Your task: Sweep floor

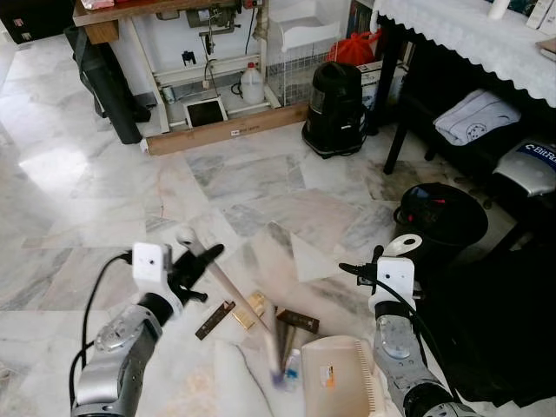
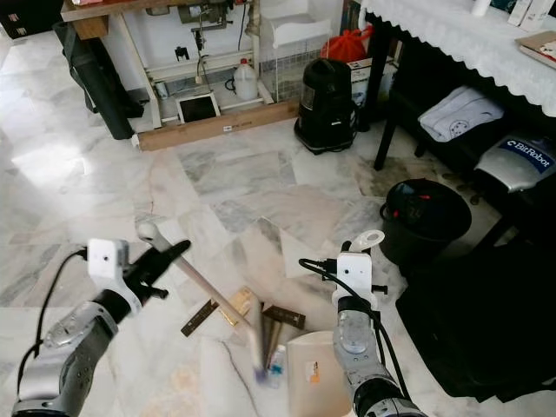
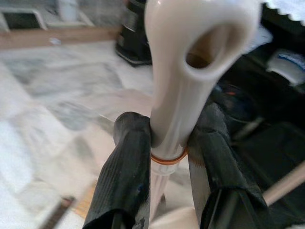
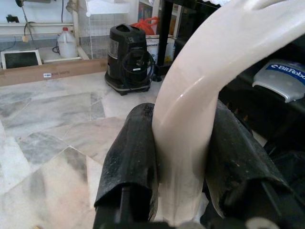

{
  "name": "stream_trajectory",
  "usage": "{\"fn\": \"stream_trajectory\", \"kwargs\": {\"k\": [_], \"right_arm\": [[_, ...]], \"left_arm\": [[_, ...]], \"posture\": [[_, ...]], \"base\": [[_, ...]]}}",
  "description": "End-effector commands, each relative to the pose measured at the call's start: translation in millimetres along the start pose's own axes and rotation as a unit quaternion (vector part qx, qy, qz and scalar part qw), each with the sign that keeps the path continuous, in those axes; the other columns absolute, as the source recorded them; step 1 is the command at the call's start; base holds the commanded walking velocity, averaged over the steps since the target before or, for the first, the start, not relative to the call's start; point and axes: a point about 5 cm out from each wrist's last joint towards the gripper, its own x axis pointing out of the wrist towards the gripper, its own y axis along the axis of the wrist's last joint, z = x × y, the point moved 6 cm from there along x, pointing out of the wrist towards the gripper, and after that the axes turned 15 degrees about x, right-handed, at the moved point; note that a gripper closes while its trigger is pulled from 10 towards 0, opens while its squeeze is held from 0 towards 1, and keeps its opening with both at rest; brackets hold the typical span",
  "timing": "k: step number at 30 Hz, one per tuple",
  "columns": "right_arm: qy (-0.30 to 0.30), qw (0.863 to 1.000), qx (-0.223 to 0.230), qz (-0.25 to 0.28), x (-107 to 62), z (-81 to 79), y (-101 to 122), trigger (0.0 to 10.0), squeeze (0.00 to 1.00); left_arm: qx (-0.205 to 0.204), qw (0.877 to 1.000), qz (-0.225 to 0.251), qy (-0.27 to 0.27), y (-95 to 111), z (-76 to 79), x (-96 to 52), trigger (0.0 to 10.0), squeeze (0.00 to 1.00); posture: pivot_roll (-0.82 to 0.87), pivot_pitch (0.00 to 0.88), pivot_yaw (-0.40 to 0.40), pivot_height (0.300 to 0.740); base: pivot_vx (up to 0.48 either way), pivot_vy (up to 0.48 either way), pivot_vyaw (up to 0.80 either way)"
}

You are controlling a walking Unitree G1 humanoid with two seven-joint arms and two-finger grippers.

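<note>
1. Left wrist view: an orange ring (image 3: 167, 157) is seen on the broom handle (image 3: 190, 71), clamped by the left gripper (image 3: 167, 157).
2. Below it, wrappers (image 1: 252, 313) are met by blurred bristles.
3. The dustpan (image 1: 334, 373) handle is pinched by the right gripper (image 4: 181, 157).

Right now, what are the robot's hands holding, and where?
Left gripper holds the broom near its handle top; right gripper holds the dustpan by its handle.

head stereo: downward, marble floor (image 1: 104, 174) shared | wrists: close along fingers
</note>
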Motion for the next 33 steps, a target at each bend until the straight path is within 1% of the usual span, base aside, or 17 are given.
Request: {"fn": "stream_trajectory", "kwargs": {"k": [1,2,4,8,11,14,17,18,19,21,22,23,24,25,29,33], "right_arm": [[0.002,1.000,0.001,-0.010,0.3,-3.2,-3,10.0,0.00],[0.002,1.000,0.001,-0.010,0.3,-3.2,-3,10.0,0.00],[0.002,1.000,0.001,-0.010,0.6,-2.9,-2,10.0,0.00],[0.003,1.000,0.001,-0.009,0.9,-3.1,-2,10.0,0.00],[0.003,1.000,0.001,-0.009,0.8,-3.1,-2,10.0,0.00],[0.003,1.000,0.001,-0.010,0.7,-3.3,-2,10.0,0.00],[0.003,1.000,0.000,-0.010,0.7,-3.3,-2,10.0,0.00],[0.003,1.000,0.000,-0.010,0.7,-3.3,-3,10.0,0.00],[0.003,1.000,-0.001,-0.010,0.8,-3.0,-3,10.0,0.00],[0.002,1.000,-0.001,-0.011,0.9,-2.8,-3,10.0,0.00],[0.002,1.000,-0.001,-0.011,0.9,-2.7,-3,10.0,0.00],[0.002,1.000,-0.002,-0.012,0.9,-2.7,-3,10.0,0.00],[0.002,1.000,-0.001,-0.013,0.8,-2.8,-3,10.0,0.00],[0.003,1.000,-0.001,-0.014,0.7,-3.1,-4,10.0,0.00],[0.004,1.000,0.000,-0.014,0.5,-4.1,-4,10.0,0.00],[0.004,1.000,0.000,-0.015,0.4,-4.0,-4,10.0,0.00]], "left_arm": [[-0.010,1.000,-0.005,-0.025,-1,6.6,-0.8,10.0,0.00],[-0.010,1.000,-0.005,-0.025,-1,6.6,-0.8,10.0,0.00],[-0.009,0.999,-0.019,-0.050,-5,12.4,-2.7,10.0,0.00],[-0.002,0.996,-0.040,-0.078,-12,18.5,-7.1,10.0,0.00],[-0.006,0.996,-0.044,-0.080,-15,19.9,-8.2,10.0,0.00],[-0.034,0.995,-0.041,-0.087,-14,25.9,-8.2,10.0,0.00],[-0.044,0.994,-0.039,-0.088,-13,26.9,-8.2,10.0,0.00],[-0.042,0.995,-0.034,-0.082,-12,25.5,-7.8,10.0,0.00],[-0.032,0.998,-0.020,-0.059,-5,17.5,-5.7,10.0,0.00],[-0.023,0.999,-0.009,-0.042,0,10.8,-4.3,10.0,0.00],[-0.012,1.000,-0.001,-0.027,4,5.2,-3.5,10.0,0.00],[0.011,1.000,0.011,-0.002,11,-4.3,-3.0,10.0,0.00],[0.026,0.999,0.018,0.012,15,-9.4,-3.5,10.0,0.00],[0.032,0.999,0.024,0.022,18,-12.6,-4.4,10.0,0.00],[0.043,0.998,0.038,0.038,25,-17.7,-9.9,10.0,0.00],[0.053,0.997,0.029,0.037,23,-18.9,-15.1,10.0,0.00]], "posture": [[0.17,0.103,0.065,0.740],[0.17,0.103,0.065,0.740],[0.17,0.103,0.065,0.740],[0.17,0.102,0.065,0.740],[0.17,0.102,0.065,0.740],[0.17,0.103,0.064,0.740],[0.17,0.105,0.064,0.740],[0.17,0.105,0.064,0.740],[0.17,0.105,0.063,0.740],[0.17,0.105,0.063,0.740],[0.17,0.104,0.063,0.740],[0.17,0.103,0.063,0.740],[0.17,0.103,0.064,0.740],[0.17,0.103,0.064,0.740],[0.17,0.103,0.064,0.740],[0.17,0.103,0.065,0.740]], "base": [[0.000,0.000,0.00],[0.000,0.000,0.00],[0.000,0.000,0.00],[0.000,0.000,0.00],[0.000,0.000,0.00],[0.000,0.000,0.00],[0.000,0.000,0.00],[0.000,0.000,0.00],[0.000,0.000,0.00],[0.000,0.000,0.00],[0.000,0.000,0.00],[0.000,0.000,0.00],[0.000,0.000,0.00],[0.000,0.000,0.00],[0.000,0.000,0.00],[0.000,0.000,0.00]]}}
